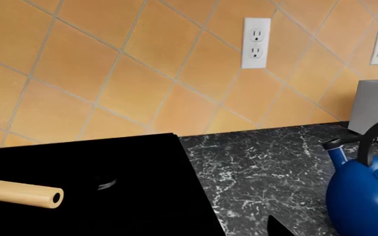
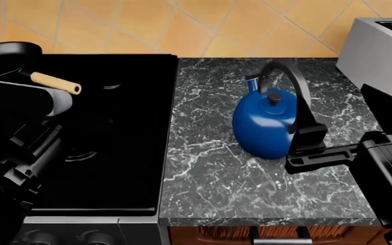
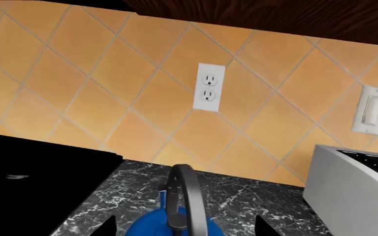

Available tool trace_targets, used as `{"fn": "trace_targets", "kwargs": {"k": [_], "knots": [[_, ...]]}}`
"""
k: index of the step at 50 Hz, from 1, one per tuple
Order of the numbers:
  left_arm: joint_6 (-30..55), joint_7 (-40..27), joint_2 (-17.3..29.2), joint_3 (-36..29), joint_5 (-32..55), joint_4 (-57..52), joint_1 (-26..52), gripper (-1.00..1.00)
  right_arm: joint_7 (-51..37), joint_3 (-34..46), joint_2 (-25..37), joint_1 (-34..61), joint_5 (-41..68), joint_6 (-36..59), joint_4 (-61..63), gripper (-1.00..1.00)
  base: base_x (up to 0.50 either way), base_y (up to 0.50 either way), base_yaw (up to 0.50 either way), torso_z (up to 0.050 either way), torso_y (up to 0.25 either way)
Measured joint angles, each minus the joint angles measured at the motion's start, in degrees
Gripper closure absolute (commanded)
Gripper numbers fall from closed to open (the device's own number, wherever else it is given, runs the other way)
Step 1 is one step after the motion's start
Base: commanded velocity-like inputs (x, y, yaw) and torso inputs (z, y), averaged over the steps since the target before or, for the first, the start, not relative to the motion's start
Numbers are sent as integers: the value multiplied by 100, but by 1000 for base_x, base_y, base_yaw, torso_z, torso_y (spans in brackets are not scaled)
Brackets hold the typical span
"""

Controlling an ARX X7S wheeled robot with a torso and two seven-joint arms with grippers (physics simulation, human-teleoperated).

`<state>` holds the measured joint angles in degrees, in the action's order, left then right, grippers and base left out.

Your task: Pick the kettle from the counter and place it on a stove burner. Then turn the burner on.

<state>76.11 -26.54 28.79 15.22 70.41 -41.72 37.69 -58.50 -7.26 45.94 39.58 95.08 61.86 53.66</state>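
Note:
The blue kettle stands upright on the dark marble counter, just right of the black stove top. It also shows as kettle and kettle. My right gripper is open at the kettle's front right. In the right wrist view its fingertips stand wide apart either side of the arched handle, touching nothing. A stove burner glints faintly, seen too as burner. One left fingertip shows far off centre; the other is lost against the stove. The left gripper holds nothing.
A black frying pan sits on the stove's back left, its wooden handle pointing right. A silver toaster stands behind the kettle at the right. Control knobs line the stove front. My left arm hangs over the stove's left side.

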Motion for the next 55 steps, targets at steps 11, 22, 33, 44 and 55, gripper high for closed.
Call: {"fn": "trace_targets", "kwargs": {"k": [11, 22, 33, 44, 55], "knots": [[-73, -16, 38, -45, 3, 8, -33, -100, 42, -4, 3, -56, -50, -15, -14, -100, 22, 0, 0, 0, 0], [-177, 20, 58, -155, -87, 36, -72, -100, 247, 55, 58, 212, 29, -28, -388, -100, 0, 0, 0, 0, 0], [-257, 32, 92, -251, -142, 84, -78, -100, 777, 242, 176, 639, 197, 82, -1074, -100, 0, 0, 0, 0, 0], [-333, 41, 117, -326, -182, 123, -82, -100, 1201, 666, 96, 1009, 35, 290, -1606, -100, 0, 0, 0, 0, 0], [-465, 117, 134, -427, -304, 163, -147, -100, 1615, 961, 1, 1159, -440, 377, -2061, -100, 0, 0, 0, 0, 0]]}}
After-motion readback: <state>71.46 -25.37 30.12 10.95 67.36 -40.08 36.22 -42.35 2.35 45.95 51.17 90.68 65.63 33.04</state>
